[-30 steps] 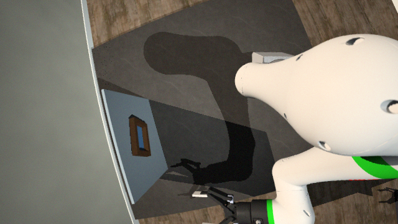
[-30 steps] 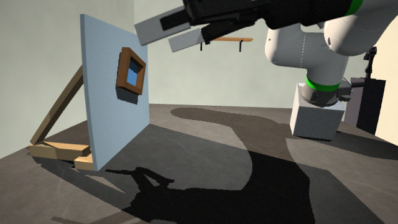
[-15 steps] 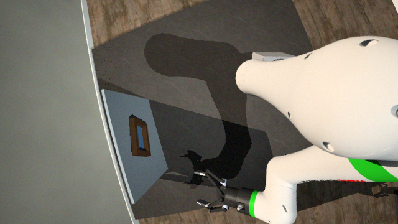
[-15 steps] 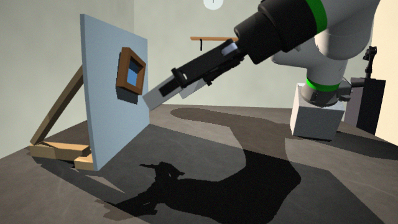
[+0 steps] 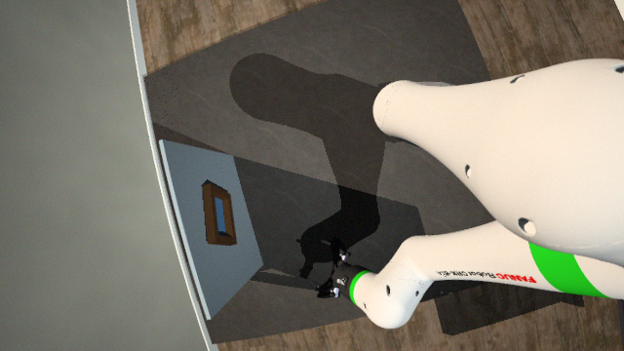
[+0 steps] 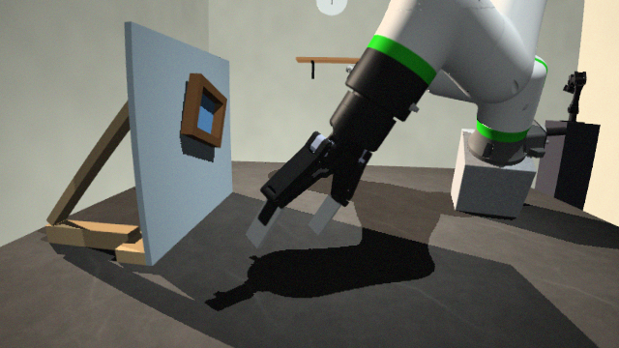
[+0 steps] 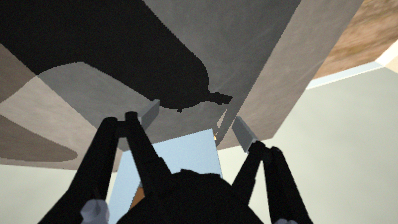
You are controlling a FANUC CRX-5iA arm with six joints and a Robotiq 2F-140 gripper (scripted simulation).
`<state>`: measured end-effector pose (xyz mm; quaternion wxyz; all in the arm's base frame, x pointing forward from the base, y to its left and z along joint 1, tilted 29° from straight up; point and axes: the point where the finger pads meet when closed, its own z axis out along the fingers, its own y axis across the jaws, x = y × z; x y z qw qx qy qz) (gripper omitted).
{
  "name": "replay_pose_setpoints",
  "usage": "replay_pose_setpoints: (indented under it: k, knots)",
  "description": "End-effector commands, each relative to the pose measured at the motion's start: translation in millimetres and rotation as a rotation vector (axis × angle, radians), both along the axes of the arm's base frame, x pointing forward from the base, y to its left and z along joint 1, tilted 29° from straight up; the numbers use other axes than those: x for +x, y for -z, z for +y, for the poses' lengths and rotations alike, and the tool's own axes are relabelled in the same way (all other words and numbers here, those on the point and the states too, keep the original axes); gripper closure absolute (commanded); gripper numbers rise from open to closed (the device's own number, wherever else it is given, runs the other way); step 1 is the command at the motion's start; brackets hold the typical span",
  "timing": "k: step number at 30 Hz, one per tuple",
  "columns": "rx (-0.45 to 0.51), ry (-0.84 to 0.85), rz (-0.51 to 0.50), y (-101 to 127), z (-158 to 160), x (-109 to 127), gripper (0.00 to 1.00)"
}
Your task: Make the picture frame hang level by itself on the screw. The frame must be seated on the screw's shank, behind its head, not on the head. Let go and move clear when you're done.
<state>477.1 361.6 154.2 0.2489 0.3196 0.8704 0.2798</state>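
Observation:
The brown picture frame (image 5: 210, 214) (image 6: 192, 103) with a blue inner area is up against the face of the light blue board (image 5: 219, 288) (image 6: 169, 203) (image 7: 192, 150). In the exterior view it looks tilted against the board's edges, its far side lower. Only a small brown piece of it shows in the wrist view (image 7: 136, 197). The screw is not visible, so the seating cannot be told. My gripper (image 5: 327, 266) (image 6: 286, 232) (image 7: 197, 114) is wide open and empty, pointing down toward the board's foot. It is in front of the board and lower than the frame, touching neither.
A wooden prop (image 6: 92, 164) and wooden feet (image 6: 97, 234) stand behind the board. A wall shelf (image 6: 329, 60) is in the background. The arm's pale pedestal (image 6: 493, 188) is at the right in the exterior view. The arm's dark shadow (image 6: 338, 271) lies across the grey surface.

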Motion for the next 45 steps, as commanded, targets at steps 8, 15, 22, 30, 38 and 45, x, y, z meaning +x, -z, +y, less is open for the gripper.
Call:
replay_pose_setpoints:
  k: [8, 15, 22, 30, 38, 45]
  knots:
    - [0.130, -0.001, 0.100, 17.9, 8.6, 1.3, 0.00]
    - [0.131, -0.001, 0.100, 18.0, 8.7, 1.3, 0.00]
    - [0.131, -0.001, 0.100, 18.0, 8.7, 1.3, 0.00]
    - [0.234, 0.020, 0.144, 21.5, 14.5, 4.2, 0.00]
    - [0.477, 0.087, 0.200, 13.5, 19.7, 22.7, 0.00]
    - [0.519, 0.101, 0.203, 10.4, 19.0, 27.4, 0.00]
